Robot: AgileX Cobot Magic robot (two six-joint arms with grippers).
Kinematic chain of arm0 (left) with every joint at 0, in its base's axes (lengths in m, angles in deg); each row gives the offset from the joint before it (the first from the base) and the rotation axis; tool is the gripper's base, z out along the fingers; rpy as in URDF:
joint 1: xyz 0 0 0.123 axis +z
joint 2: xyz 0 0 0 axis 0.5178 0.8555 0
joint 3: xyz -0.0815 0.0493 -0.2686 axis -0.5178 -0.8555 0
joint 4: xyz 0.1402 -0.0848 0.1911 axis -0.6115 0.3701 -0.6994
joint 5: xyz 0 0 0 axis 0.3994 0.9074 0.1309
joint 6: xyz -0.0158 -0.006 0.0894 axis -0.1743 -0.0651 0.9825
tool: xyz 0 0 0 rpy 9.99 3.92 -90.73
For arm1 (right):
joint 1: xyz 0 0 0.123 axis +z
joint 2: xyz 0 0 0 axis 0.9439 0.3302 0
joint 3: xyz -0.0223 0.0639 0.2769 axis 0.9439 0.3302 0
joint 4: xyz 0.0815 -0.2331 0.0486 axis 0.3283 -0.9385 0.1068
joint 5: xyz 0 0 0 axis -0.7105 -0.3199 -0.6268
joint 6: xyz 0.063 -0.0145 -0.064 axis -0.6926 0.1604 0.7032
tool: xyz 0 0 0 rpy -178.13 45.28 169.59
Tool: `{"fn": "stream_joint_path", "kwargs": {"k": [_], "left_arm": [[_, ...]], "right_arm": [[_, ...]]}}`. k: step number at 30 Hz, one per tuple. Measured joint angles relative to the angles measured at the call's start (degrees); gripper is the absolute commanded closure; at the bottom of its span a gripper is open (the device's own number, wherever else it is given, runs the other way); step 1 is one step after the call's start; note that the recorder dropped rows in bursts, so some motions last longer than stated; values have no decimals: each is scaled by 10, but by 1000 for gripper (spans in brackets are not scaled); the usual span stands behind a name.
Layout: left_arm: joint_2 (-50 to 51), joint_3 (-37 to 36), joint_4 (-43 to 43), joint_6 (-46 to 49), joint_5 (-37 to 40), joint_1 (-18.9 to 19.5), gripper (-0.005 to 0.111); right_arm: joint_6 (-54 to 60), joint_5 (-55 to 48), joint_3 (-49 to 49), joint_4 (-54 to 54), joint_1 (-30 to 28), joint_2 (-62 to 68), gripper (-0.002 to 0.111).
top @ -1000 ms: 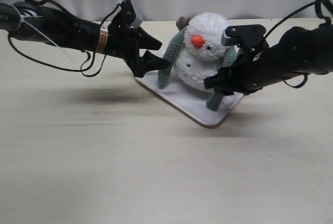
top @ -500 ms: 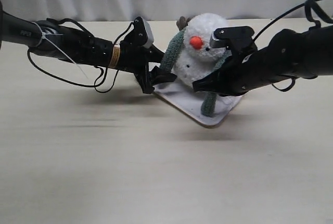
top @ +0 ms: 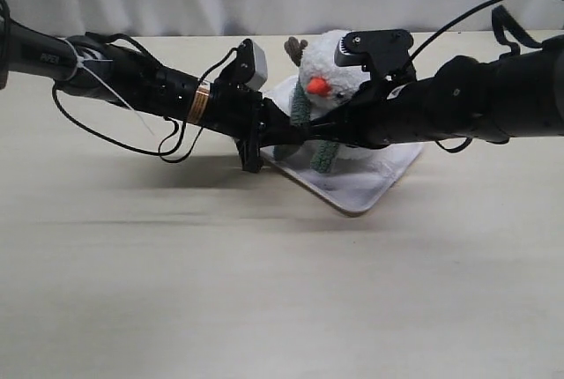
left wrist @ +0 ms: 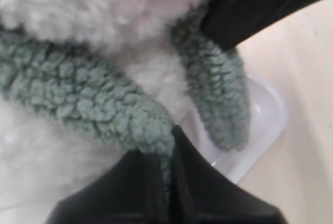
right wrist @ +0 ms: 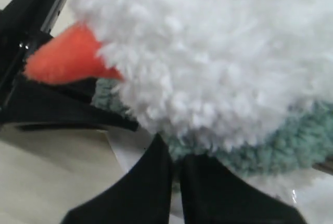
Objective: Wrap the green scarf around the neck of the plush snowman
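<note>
1. The left gripper (left wrist: 170,147) was spread wide beside the toy a second ago. Its jaws are now pressed together, pinching a strand of the green scarf (top: 324,155) in front of the plush snowman (top: 328,60).
2. The snowman sits on a white tray (top: 374,183) near the far edge of the bench (top: 264,291), about midway along it. Its head has shifted left, and its body is now mostly hidden behind the arms.
3. The scarf earlier hung down both sides of the body. Now it is drawn across under the chin, with one rounded end dangling over the tray.
4. The right gripper (right wrist: 177,157) stood open at the snowman's other side a second ago. It has since reached across the front, jaws pressed together on the scarf just below the head.
5. The two grippers now meet in front of the snowman.
</note>
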Motion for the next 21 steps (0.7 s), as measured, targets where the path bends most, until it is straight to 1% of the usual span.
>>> {"fn": "stream_joint_path", "kwargs": {"k": [2, 4, 8, 11, 13, 17, 19, 21], "left_arm": [[0, 0, -1, -13, -3, -7, 107], [0, 0, -10, -22, -5, -17, 107], [0, 0, -17, -26, 1, -26, 107], [0, 0, -23, -29, 10, -27, 107], [0, 0, -25, -30, 12, -27, 107], [0, 0, -25, -31, 12, -26, 106], [0, 0, -22, -31, 12, -26, 102], [0, 0, -16, -29, 10, -26, 92]], "right_arm": [[-4, 1, 0, 1, 0, 0, 104], [-7, 1, 0, 1, 0, 0, 100], [-8, -10, 0, 3, 0, 2, 86], [-8, -18, 0, 3, 0, 14, 79], [-8, -18, 0, 3, -1, 29, 77], [-8, -18, 0, 8, -1, 49, 76], [-10, -18, 0, 14, -1, 50, 76], [-10, -30, -9, 16, -1, 50, 76]]}}
